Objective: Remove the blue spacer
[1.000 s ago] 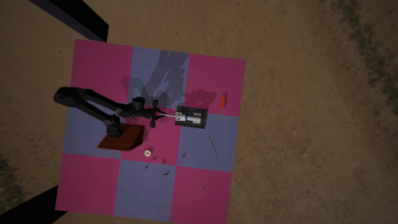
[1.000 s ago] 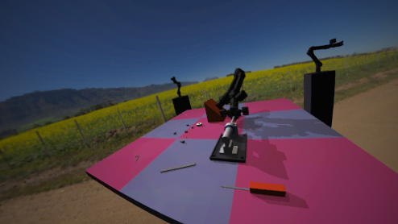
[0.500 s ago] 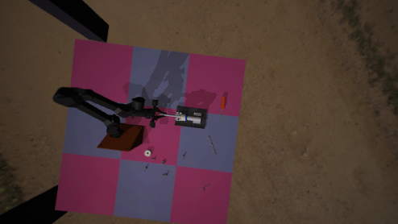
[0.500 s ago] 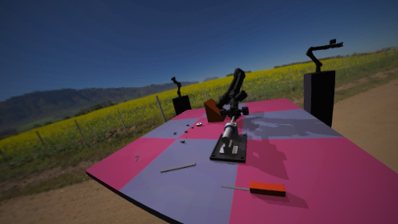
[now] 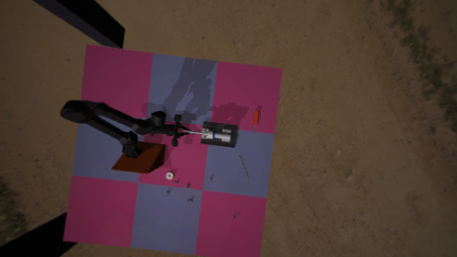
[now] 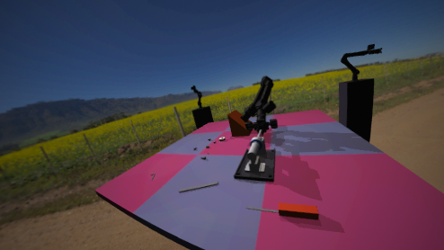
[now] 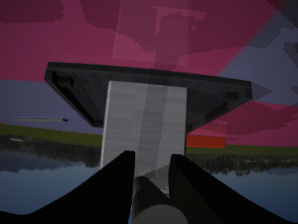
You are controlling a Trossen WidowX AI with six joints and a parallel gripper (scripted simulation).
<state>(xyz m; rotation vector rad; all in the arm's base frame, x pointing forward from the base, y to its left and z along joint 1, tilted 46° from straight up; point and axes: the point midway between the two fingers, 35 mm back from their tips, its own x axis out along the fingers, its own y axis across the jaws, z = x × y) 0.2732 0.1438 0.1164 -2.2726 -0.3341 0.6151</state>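
Note:
The gripper [image 5: 186,132] [image 7: 152,157] is shut on the thin grey shaft [image 5: 194,132] [image 7: 159,215], outside the fixture's end nearest the arm. The shaft runs into the light grey housing [image 5: 224,138] [image 6: 253,150], which is mounted on a dark base plate [image 6: 241,175] [image 7: 150,73]. The blue spacer [image 5: 214,136] [image 6: 256,140] shows as a narrow band around the shaft line, beside the big housing part, up off the table. In the wrist view a pale grey upright block [image 7: 145,112] hides the spacers. The other spacers are too small to tell apart.
An orange wedge [image 5: 145,159] [image 6: 236,125] stands beside the arm. A white ring [image 5: 170,176] [image 6: 222,138] and several small screws lie on the table. A metal rod [image 5: 243,167] [image 6: 199,187] and an orange-handled screwdriver [image 5: 256,117] [image 6: 297,210] lie beyond the fixture.

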